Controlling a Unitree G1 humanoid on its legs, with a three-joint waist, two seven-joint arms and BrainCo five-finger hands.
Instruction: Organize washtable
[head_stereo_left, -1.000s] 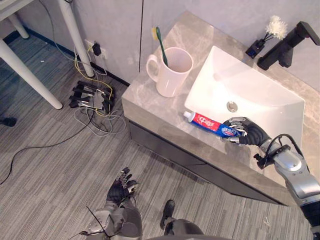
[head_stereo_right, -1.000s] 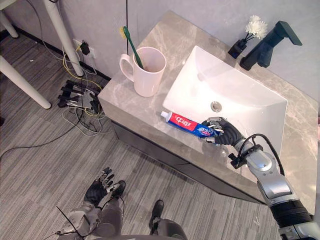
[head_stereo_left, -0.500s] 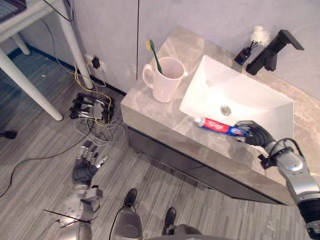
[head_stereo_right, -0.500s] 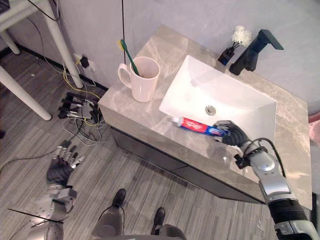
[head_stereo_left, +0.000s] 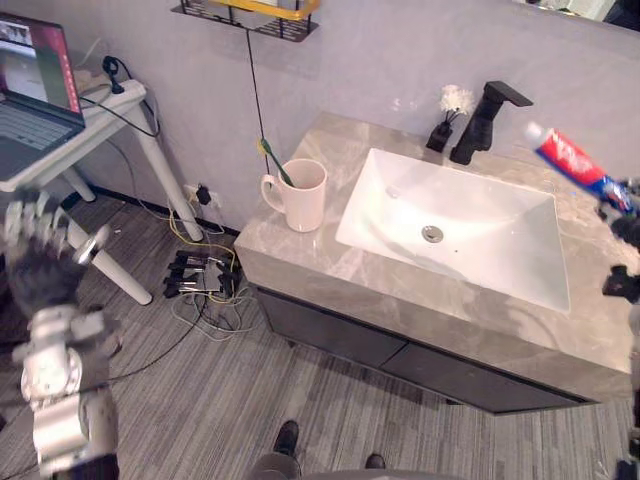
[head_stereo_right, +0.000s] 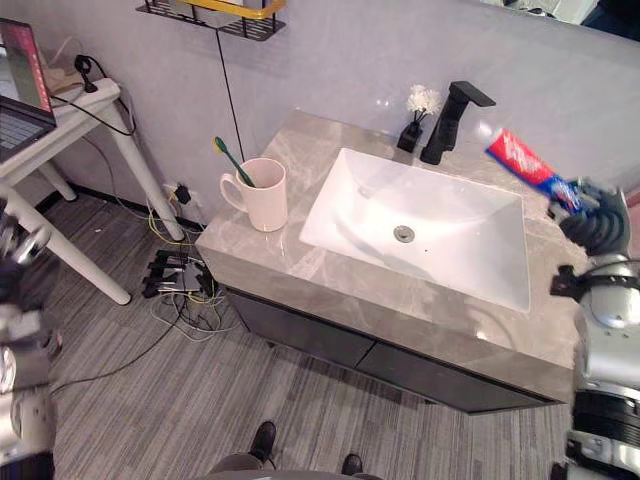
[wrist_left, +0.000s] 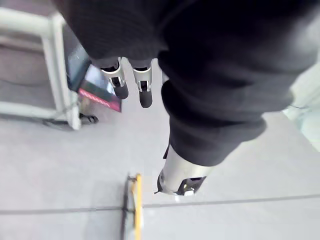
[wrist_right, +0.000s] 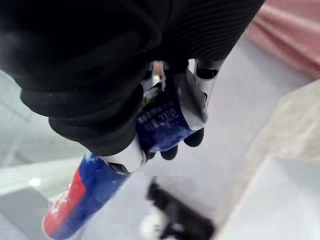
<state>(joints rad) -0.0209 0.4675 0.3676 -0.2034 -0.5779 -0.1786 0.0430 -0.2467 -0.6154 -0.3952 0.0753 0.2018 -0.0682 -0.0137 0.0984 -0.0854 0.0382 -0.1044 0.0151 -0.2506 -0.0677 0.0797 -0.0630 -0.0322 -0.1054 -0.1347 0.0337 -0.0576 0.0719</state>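
Toothpaste tube aloft, tilted; red-blue

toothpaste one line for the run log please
toothpaste: gripped in right robot hand, above counter | left robot hand: open, empty | mug: holds toothbrush, left of sink

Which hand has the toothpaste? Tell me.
The right hand: it is curled round the toothpaste tube, while the left hand is open and empty.

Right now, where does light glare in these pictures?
Left eye view: the white sink shines brightest, and a bright speck sits on the wall behind it. Right eye view: a pale sheen on the countertop at its front right. Right wrist view: a small bright spot beside the toothpaste in the right hand.
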